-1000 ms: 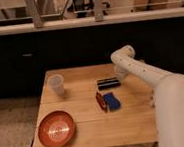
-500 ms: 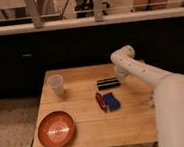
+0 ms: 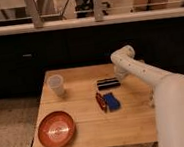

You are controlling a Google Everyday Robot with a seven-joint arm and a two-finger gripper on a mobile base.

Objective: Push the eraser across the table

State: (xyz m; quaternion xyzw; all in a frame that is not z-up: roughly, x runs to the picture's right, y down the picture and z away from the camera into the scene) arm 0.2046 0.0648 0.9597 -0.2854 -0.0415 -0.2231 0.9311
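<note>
The eraser, a narrow black bar with a faint light stripe, lies on the light-brown wooden table right of its middle, towards the back. My gripper is at the end of the white arm, low over the table and right at the eraser's right end. The arm reaches in from the lower right and hides the gripper's far side.
A clear plastic cup stands at the back left. An orange-red plate lies at the front left. A blue block with a red piece lies just in front of the eraser. A dark counter wall runs behind the table.
</note>
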